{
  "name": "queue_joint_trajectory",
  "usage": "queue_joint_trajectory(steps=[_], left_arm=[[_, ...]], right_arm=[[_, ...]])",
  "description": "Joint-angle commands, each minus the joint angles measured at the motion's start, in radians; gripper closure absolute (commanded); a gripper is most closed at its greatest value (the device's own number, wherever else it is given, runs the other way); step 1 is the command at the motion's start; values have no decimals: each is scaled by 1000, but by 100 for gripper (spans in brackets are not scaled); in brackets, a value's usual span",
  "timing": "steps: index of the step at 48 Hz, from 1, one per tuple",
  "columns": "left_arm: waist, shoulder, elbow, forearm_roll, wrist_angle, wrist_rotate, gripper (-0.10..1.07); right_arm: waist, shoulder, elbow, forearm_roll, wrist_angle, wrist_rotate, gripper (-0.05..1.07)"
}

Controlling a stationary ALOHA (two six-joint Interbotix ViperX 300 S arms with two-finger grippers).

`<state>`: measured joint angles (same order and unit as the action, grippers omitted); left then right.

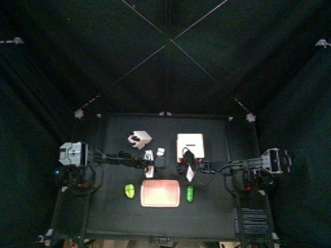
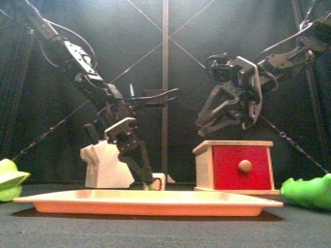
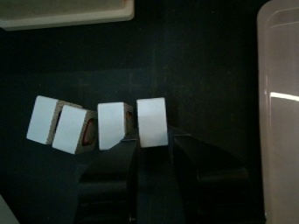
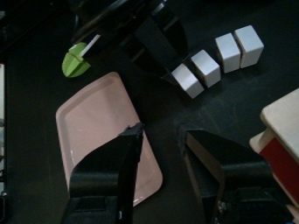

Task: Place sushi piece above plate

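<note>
Filling the middle of the curtained pen, the small black counter (image 1: 110, 208) carried everything. Two black arms hung over it. The left hand (image 3: 135, 150) was lowered close to the counter behind the plate, its jaws spread and released. Whether they touched anything I could not tell. The right hand (image 4: 163, 136) hung higher, above the red box, with its jaws also apart and nothing between them.

The flat salmon-pink rectangular plate (image 1: 161, 195) with rounded corners lay bare at the counter's front. Behind it to the right stood a red wooden box with a cream-white square top (image 2: 235, 166). Behind it to the left sat a whitish, notched block. A small green item (image 1: 130, 190) lay just beside the plate's left edge and another green item (image 1: 191, 193) by its right edge.

The tiny white sushi piece (image 3: 114, 125) stood on the counter in a short row of white chunks (image 4: 205, 67), just under the left hand's tips. It was beyond the plate's far edge and apart from it.
</note>
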<state>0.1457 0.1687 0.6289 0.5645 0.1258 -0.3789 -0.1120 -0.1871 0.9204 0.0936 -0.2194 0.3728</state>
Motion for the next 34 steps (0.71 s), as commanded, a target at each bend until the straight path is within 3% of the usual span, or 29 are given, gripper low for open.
queue_joint_trajectory(steps=[1, 18, 34], left_arm=[[6, -5, -12, 0, -2, -2, 41], [2, -15, -15, 0, 6, -2, 24], [-12, -80, -9, 0, 12, -2, 24]], right_arm=[[-3, -14, -21, 0, -5, -3, 28], [-3, -14, -21, 0, -5, -3, 28], [-3, -14, -25, 0, -5, -3, 28]])
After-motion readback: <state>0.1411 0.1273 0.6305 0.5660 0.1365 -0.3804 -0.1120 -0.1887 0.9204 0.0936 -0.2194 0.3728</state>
